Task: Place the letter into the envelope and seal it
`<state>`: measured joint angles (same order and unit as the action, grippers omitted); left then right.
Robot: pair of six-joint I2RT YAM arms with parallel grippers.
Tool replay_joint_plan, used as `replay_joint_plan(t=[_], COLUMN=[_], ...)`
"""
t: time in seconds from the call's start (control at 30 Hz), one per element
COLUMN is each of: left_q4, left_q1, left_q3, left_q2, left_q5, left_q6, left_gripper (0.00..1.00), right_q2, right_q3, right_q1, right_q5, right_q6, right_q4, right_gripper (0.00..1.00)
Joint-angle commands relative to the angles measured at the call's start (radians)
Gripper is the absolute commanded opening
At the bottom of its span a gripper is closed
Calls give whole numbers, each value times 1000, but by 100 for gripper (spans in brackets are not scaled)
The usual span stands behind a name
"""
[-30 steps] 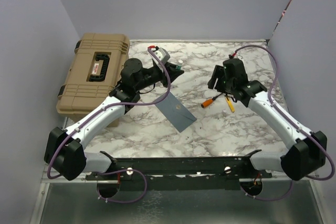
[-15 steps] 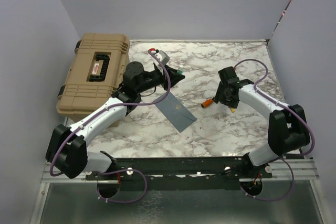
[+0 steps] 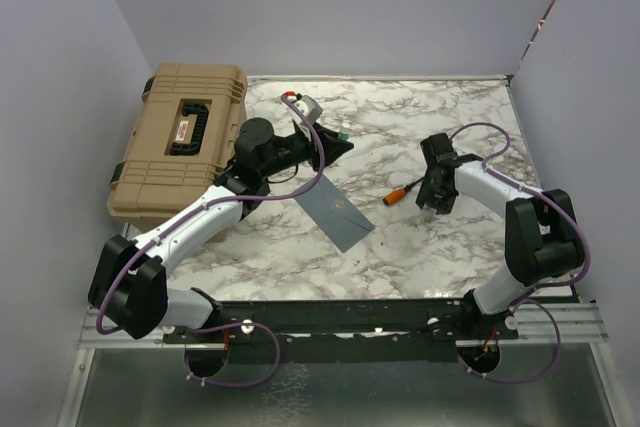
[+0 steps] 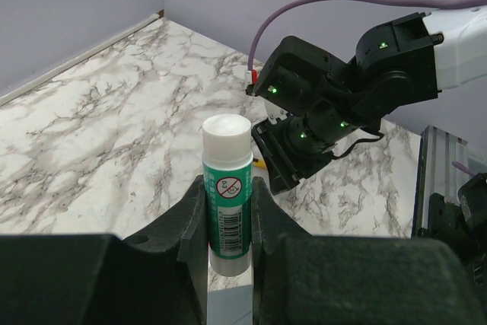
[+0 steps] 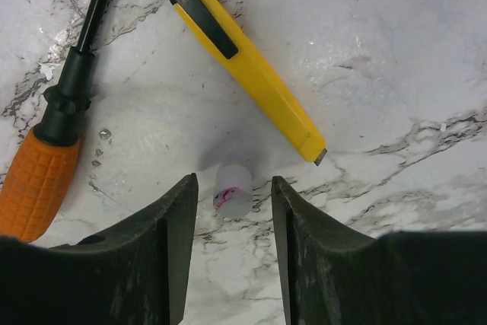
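Marble table [image 3: 420, 242] holds case [image 3: 180, 152], envelope [image 3: 338, 215], screwdriver [image 5: 42, 173], cutter [image 5: 247, 66].

envelope [image 3: 338, 212] on tabletop [image 3: 400, 247] | case [image 3: 180, 152] left-behind envelope | screwdriver [image 5: 46, 165], knife [image 5: 247, 62], cap [image 5: 233, 190] right of envelope | glue stick [image 4: 227, 203] at envelope's far end

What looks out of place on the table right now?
A small white cap-like piece lies loose on the marble, between the right gripper's open fingers, beside a yellow utility knife and an orange-handled screwdriver. Nothing looks spilled or damaged.
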<state>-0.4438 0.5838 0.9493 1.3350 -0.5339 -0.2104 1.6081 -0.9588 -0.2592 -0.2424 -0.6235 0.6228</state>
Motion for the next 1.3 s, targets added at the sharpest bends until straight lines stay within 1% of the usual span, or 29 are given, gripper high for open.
replay_joint_plan(t=[0.0, 0.27, 0.37, 0.53, 0.63, 0.7, 0.8, 0.93, 1.0, 1.07, 1.17, 1.27], left_q4=[-32, -34, -35, -39, -41, -41, -41, -41, -40, -30, -1, 13], left_q1=[2, 2, 2, 1, 1, 1, 3, 9, 12, 17, 22, 25], left_q3=[-13, -4, -7, -6, -4, -3, -4, 12, 19, 26, 46, 56], left_q2=[14, 29, 28, 31, 33, 33, 27, 39, 46, 51, 56, 57], left_q5=[-18, -22, -24, -23, -24, -8, 24, 9, -3, -15, -36, -48], left_q6=[-7, -12, -13, -13, -10, -3, 24, 63, 88, 121, 172, 205], left_gripper=[0, 0, 0, 0, 0, 0, 0, 0, 0, 0, 0, 0], right_q2=[0, 6, -7, -22, -55, -121, -223, -308, -330, -346, -351, -348], right_q3=[18, 36, 35, 21, 8, -1, -39, -104, -133, -158, -199, -219], right_q1=[6, 7, 6, 6, 6, 6, 7, 6, 6, 6, 6, 6], right_q5=[29, 46, 37, 32, 56, 124, 330, 675, 817, 927, 1049, 1126], right_q6=[8, 12, 21, 36, 58, 100, 165, 207, 181, 139, 62, -24], right_q4=[-9, -21, -27, -28, -35, -64, -107, -174, -219, -278, -351, -443], right_gripper=[45, 38, 30, 9, 3, 2, 1, 1, 1, 1, 1, 1])
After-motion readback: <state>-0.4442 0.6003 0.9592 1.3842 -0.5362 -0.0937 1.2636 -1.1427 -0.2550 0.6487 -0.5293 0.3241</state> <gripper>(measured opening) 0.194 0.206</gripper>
